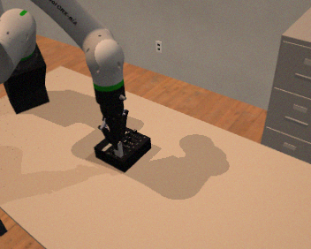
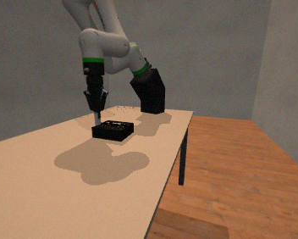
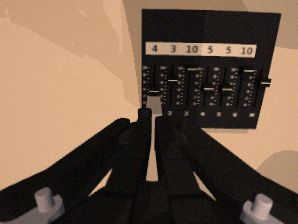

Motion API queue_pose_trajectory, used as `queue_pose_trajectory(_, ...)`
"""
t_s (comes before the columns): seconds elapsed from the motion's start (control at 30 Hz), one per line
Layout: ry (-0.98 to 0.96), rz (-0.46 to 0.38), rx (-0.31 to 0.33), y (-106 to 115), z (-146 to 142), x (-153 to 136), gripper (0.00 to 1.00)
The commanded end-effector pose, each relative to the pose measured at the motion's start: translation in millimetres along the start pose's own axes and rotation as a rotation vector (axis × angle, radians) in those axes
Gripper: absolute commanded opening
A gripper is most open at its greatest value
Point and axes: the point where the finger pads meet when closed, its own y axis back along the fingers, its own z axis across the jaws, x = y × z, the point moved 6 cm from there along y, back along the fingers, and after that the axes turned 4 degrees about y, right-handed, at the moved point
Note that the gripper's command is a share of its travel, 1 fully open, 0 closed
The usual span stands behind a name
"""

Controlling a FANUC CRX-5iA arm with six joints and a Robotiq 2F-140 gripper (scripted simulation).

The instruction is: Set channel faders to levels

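The black lighting desk (image 1: 132, 152) (image 2: 117, 132) (image 3: 227, 30) stands flat on the table. Its tape (image 3: 200, 49) reads 4, 3, 10, 5, 5, 10 over six channel faders. In the wrist view the first fader's cap (image 3: 153, 92) sits low in its slot; the second cap (image 3: 172, 80) is higher, the third cap (image 3: 194, 69) near the top, the fourth (image 3: 209, 89) and fifth (image 3: 227, 89) near the middle, the sixth (image 3: 248, 71) near the top. The master fader (image 3: 265, 82) is at the far right. My gripper (image 3: 153, 106) (image 1: 118, 152) (image 2: 97, 121) is shut, its tips just below the first fader's cap.
The table (image 1: 219, 207) (image 2: 41, 191) is wide and beige. The robot's black base (image 1: 26, 86) (image 2: 151, 91) stands at its far end. A grey filing cabinet (image 1: 296, 88) stands on the floor beyond the table.
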Motion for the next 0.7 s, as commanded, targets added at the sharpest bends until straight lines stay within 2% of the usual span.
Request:
queue_pose_trajectory(0.0,0.0,0.0,0.0,0,0,-1,0.0)
queue_pose_trajectory(0.5,0.0,0.0,0.0,4,0,-3,0.0)
queue_pose_trajectory(0.67,0.0,0.0,0.0,17,0,-3,0.0)
